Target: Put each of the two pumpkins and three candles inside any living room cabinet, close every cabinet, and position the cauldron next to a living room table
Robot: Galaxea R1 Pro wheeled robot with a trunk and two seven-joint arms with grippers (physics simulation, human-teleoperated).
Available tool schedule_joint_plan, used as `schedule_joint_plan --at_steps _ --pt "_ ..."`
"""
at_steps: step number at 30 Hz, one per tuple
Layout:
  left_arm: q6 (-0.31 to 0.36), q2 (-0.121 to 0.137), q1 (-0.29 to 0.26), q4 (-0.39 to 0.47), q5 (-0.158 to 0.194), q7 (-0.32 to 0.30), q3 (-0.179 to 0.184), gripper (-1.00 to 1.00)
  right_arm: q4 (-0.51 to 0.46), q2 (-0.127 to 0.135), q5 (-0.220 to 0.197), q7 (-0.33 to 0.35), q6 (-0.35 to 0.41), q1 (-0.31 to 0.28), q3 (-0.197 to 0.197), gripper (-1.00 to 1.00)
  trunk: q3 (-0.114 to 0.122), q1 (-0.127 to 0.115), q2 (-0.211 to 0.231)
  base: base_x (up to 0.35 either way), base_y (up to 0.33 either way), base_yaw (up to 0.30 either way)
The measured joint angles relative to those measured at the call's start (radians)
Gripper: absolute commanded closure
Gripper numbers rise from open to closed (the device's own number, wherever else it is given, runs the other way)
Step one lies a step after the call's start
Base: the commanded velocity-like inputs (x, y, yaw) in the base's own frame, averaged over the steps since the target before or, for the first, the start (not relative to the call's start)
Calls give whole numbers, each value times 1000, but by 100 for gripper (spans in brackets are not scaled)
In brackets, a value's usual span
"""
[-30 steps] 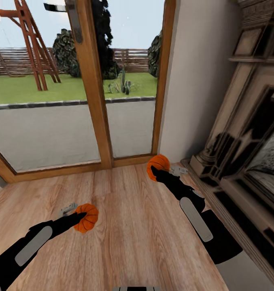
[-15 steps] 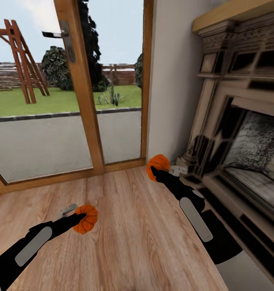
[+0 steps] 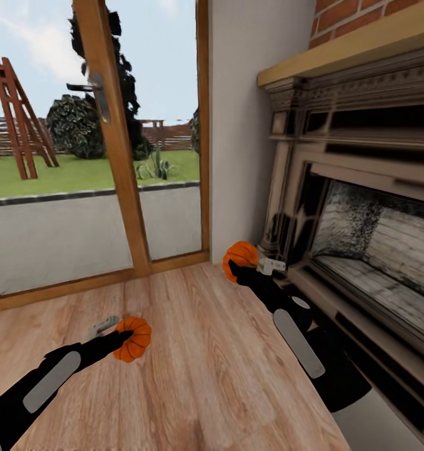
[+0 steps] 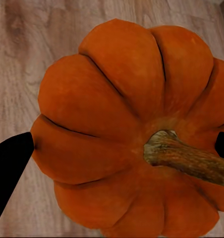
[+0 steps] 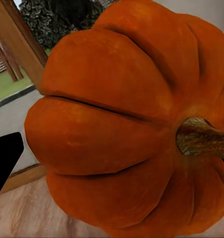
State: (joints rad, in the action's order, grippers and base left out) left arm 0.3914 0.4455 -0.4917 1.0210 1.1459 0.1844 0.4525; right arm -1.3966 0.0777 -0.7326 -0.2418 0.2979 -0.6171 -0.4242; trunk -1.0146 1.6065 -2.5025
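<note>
Nearest, the left end effector (image 3: pixel 125 337) is clamped on one pumpkin (image 3: pixel 134 338), held above the wood plank floor (image 3: pixel 199 376) at the near left; its stem (image 4: pixel 189 157) points toward the wrist camera. Farther right, the right end effector (image 3: pixel 235 269) is clamped on the other pumpkin (image 3: pixel 240 259), just beside the fireplace (image 3: pixel 362 238). Beyond stand the wood-framed glass doors (image 3: pixel 111 156), with lawn outside.

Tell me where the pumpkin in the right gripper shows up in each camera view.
Head view: right-hand pumpkin mid-frame, held above the floor beside the fireplace.
Right wrist view: it looms close up, stem toward the picture's right edge.
Left wrist view: that's the other pumpkin.
Shared landmark: wood-framed glass door.
</note>
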Motion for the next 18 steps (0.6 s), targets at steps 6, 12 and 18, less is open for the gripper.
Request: schedule_joint_plan --at_steps 6,12,18 --pt "0 0 0 -1 0 0 1 100 1 0 6 0 0 0 -4 100 25 -3 1 -314 0 -17" --pt "-1 0 0 -4 0 1 1 100 1 -1 7 0 -1 0 -10 100 48 -6 3 -48 0 -1" --pt "0 0 0 -6 0 3 1 100 49 -3 24 0 -1 0 -15 100 67 -27 40 -3 0 0"
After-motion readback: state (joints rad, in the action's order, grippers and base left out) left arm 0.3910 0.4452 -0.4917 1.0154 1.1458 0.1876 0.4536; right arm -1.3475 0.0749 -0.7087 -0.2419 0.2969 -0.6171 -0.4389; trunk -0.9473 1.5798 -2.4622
